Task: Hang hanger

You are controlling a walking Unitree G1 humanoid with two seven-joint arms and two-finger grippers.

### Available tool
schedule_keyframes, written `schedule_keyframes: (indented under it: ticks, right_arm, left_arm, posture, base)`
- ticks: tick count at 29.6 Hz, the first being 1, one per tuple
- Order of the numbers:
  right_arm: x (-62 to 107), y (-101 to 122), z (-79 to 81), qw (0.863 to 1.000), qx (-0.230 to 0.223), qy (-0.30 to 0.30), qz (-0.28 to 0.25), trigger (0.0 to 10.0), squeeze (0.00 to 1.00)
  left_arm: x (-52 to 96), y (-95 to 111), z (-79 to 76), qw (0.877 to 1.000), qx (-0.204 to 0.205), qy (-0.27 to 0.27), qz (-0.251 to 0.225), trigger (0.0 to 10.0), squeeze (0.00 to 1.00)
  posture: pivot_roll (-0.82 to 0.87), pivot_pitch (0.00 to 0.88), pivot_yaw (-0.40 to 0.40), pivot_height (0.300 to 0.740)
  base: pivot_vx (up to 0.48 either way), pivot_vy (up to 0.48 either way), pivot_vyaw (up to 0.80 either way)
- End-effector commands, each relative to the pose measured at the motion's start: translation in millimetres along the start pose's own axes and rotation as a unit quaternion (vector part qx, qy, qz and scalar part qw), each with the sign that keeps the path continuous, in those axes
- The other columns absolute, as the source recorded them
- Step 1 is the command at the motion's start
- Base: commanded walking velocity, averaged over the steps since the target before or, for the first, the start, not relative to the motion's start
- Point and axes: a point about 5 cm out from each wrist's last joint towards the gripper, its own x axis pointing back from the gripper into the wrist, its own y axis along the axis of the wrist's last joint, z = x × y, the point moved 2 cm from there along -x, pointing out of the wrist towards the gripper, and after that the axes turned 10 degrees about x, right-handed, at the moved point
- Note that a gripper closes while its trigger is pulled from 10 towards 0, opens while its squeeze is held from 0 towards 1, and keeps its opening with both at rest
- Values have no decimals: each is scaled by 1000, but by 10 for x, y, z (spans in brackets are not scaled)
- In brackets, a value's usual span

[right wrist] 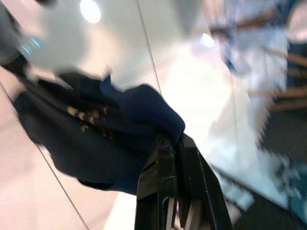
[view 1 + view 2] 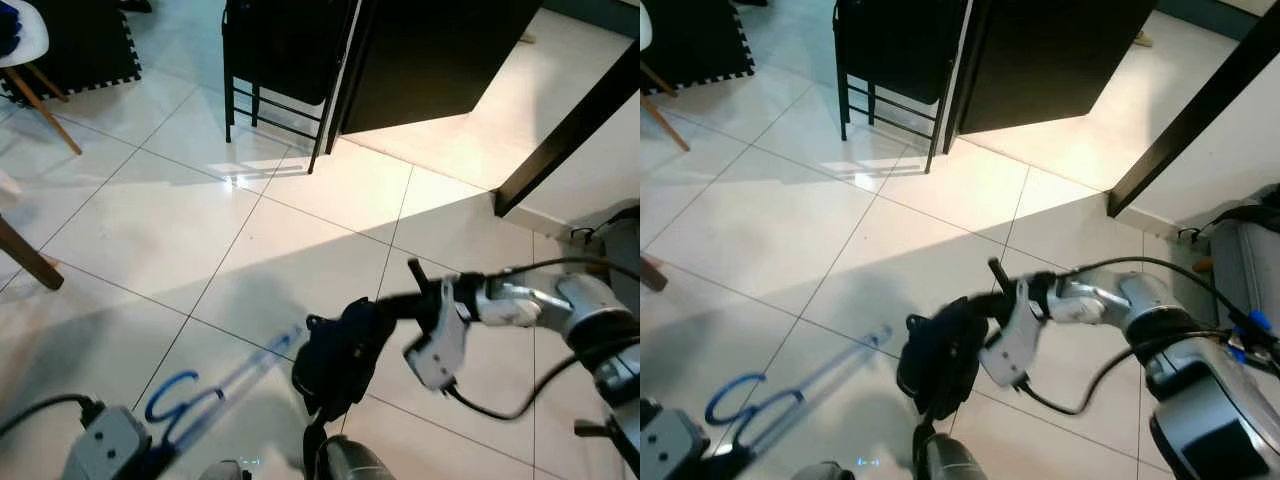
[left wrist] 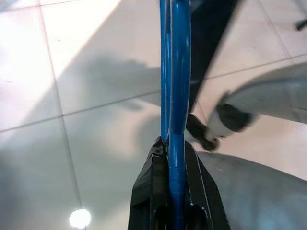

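A blue plastic hanger [image 2: 215, 390] is held low at the front left, its hook end near my left wrist and its arm reaching toward the middle. My left gripper [image 3: 173, 158] is shut on the blue hanger [image 3: 173, 86], clamping its bar between the black fingers. My right gripper [image 1: 173, 143] is shut on a dark navy garment [image 2: 338, 355] that hangs bunched below the right arm [image 2: 520, 305], just right of the hanger's far end. The garment [image 1: 100, 143] shows folds and a small striped patch.
The floor is pale tile [image 2: 150, 230] with a sunlit patch. A black metal chair frame [image 2: 275, 95] and a dark open door stand ahead. A black slanted beam [image 2: 570, 130] runs at the right. Wooden chair legs [image 2: 35, 95] are at the far left.
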Motion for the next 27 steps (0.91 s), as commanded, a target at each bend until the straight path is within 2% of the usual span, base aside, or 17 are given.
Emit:
schedule_keyframes:
  ticks: [1,2,3,4,6,9,10,11,18,19,21,27]
  right_arm:
    - [-12,82,-24,999,11,-6,-29,10000,0]
    - [-63,124,-144,998,26,-32,-46,10000,0]
    - [-63,124,-144,998,26,-32,-46,10000,0]
    - [-93,147,-226,996,36,-50,-57,10000,0]
    - [-187,242,-496,988,75,-96,-93,10000,0]
    - [-215,274,-575,985,90,-107,-106,10000,0]
    - [-247,315,-671,980,105,-121,-119,10000,0]
    - [-296,390,-834,971,126,-145,-141,10000,0]
    - [-315,427,-1001,963,143,-168,-151,10000,0]
    - [-315,427,-1001,963,143,-168,-151,10000,0]
    - [-283,413,-1098,960,153,-181,-150,10000,0]
    - [-254,420,-1192,955,162,-199,-151,10000,0]
  left_arm:
    - [-6,-55,-48,1000,3,-3,6,10000,0]
    - [-57,-7,-80,1000,-1,-15,-2,10000,0]
    - [-57,-7,-80,1000,-1,-15,-2,10000,0]
    - [-89,28,-101,1000,-3,-23,-7,10000,0]
    - [-165,112,-148,998,-8,-62,-16,10000,0]
    - [-184,138,-158,997,-9,-74,-18,10000,0]
    - [-206,175,-169,996,-10,-90,-19,10000,0]
    - [-225,232,-193,993,-9,-118,-18,10000,0]
    - [-167,228,-241,988,-4,-152,-3,10000,0]
    - [-167,228,-241,988,-4,-152,-3,10000,0]
    - [-109,187,-268,988,0,-156,14,10000,0]
    - [-67,164,-302,988,4,-155,27,10000,0]
  posture:
    - [123,122,-81,740]
    - [121,124,-80,740]
    - [121,124,-80,740]
    - [121,124,-80,740]
    - [116,126,-77,740]
    - [115,126,-76,740]
    - [112,127,-75,740]
    - [106,133,-76,740]
    - [104,139,-75,740]
    - [104,139,-75,740]
    - [104,143,-80,740]
    - [104,146,-87,740]
  base:
    - [0,0,0]
    - [0,0,0]
    - [0,0,0]
    - [0,0,0]
    - [0,0,0]
    - [0,0,0]
    - [0,0,0]
    - [0,0,0]
    - [0,0,0]
    - [0,0,0]
    - [0,0,0]
    - [0,0,0]
